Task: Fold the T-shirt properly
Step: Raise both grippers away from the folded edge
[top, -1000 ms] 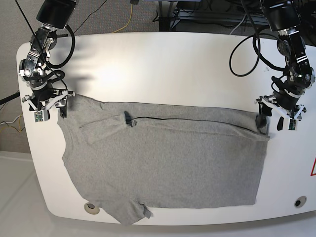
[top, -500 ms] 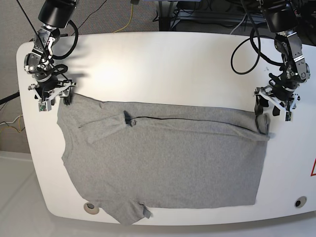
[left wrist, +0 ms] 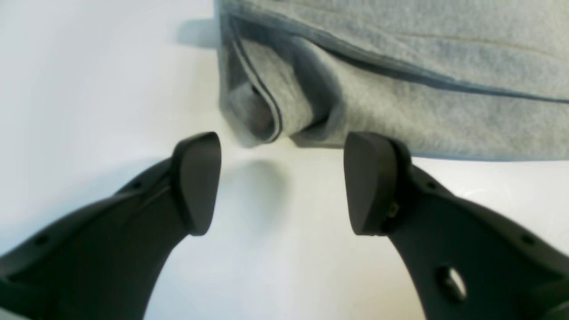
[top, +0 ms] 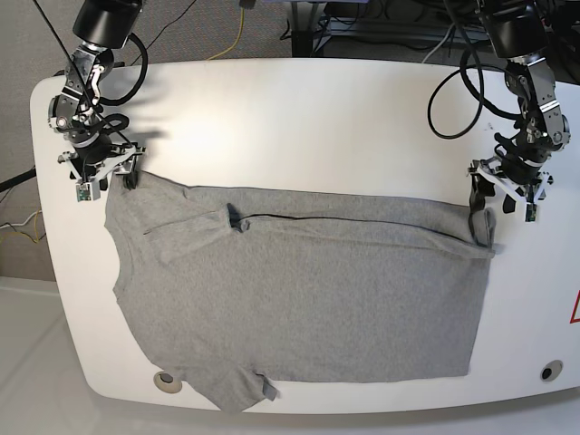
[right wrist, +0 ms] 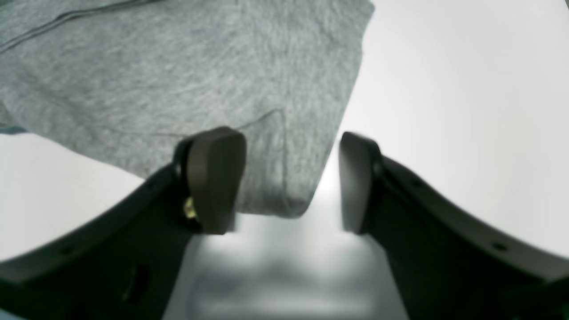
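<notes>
The grey T-shirt [top: 299, 290] lies spread on the white table [top: 317, 118], its far edge folded over, with a dark collar spot [top: 236, 219]. In the base view my left gripper [top: 501, 201] hangs at the shirt's far right corner. In the left wrist view this gripper [left wrist: 282, 184] is open over bare table, just short of the rumpled hem corner [left wrist: 266, 111]. My right gripper [top: 107, 178] sits at the shirt's far left corner. In the right wrist view it [right wrist: 286, 178] is open, the shirt corner [right wrist: 275, 186] lying in the gap between its fingers.
Round holes sit in the table near its front edge at left [top: 166, 380] and right [top: 549, 371]. A red sticker [top: 575, 310] marks the right edge. Cables [top: 449, 100] loop from the arms over the far side of the table.
Both grippers have shifted a little toward the table's far edge, staying at the shirt's far corners. Their jaws stand as wide as before, and the shirt lies the same.
</notes>
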`<state>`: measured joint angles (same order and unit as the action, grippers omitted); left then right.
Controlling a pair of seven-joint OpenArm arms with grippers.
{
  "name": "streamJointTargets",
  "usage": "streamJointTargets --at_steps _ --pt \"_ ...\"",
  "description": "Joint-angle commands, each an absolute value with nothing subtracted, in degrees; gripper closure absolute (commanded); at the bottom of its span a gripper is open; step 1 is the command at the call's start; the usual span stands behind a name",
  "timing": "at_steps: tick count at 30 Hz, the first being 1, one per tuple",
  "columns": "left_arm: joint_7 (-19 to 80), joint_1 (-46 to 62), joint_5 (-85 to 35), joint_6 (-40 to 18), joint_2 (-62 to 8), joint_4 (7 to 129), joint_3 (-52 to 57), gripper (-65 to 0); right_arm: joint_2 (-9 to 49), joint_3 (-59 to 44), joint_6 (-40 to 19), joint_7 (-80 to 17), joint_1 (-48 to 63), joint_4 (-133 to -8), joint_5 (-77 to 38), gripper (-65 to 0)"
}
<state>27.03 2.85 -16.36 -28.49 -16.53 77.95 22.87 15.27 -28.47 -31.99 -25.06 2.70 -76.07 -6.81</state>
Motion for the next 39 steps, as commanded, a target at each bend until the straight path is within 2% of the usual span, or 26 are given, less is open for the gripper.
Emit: streamJointTargets --at_steps 1,12,16,18,22,24,26,32,36,38,39 --pt "25.66 1.76 -17.37 -28.68 -17.32 79.47 23.22 -40.3 16.12 -28.89 -32.45 -23.3 1.68 -77.53 -7.72 -35.9" --pt "25.41 1.92 -16.91 -28.55 -17.49 78.63 23.39 -40.0 16.29 -28.89 -32.14 -23.56 1.5 -75.55 -7.42 -35.8" --pt "25.31 1.76 -16.93 -28.62 -17.51 78.44 23.29 -39.7 16.25 -28.93 -32.12 -23.52 1.29 -75.42 -7.41 -33.0" --pt "24.8 1.24 -16.98 -28.32 -17.56 78.67 23.13 -39.1 16.01 -28.84 -32.05 -23.65 1.2 -75.46 -7.17 -21.0" --pt "24.47 1.13 -17.07 -28.22 -17.61 78.75 23.04 -38.8 15.91 -28.77 -31.84 -23.77 1.05 -75.23 -7.23 -5.0" --pt "24.35 1.19 -17.06 -28.16 -17.59 78.73 23.08 -38.5 15.9 -28.81 -31.74 -23.85 0.97 -74.99 -7.14 0.0" --pt "24.3 1.16 -17.04 -28.15 -17.6 78.57 23.0 -38.4 15.88 -28.72 -31.73 -23.78 0.86 -74.41 -7.09 0.0" --pt "25.53 0.49 -16.78 -27.9 -17.51 77.21 22.7 -28.9 15.92 -28.86 -32.16 -23.21 0.76 -72.23 -6.96 0.0" --pt "24.87 -0.01 -16.71 -27.65 -17.48 75.9 22.5 -19.5 15.91 -28.94 -32.21 -23.14 0.76 -71.77 -6.92 0.0" --pt "24.25 -0.92 -16.37 -27.31 -17.41 74.28 22.63 -7.9 15.75 -28.63 -32.4 -23.55 0.73 -72.74 -6.81 0.0" --pt "24.07 -1.0 -16.36 -27.27 -17.42 74.05 22.65 -6.7 15.75 -28.61 -32.38 -23.57 0.73 -72.73 -6.8 0.0"
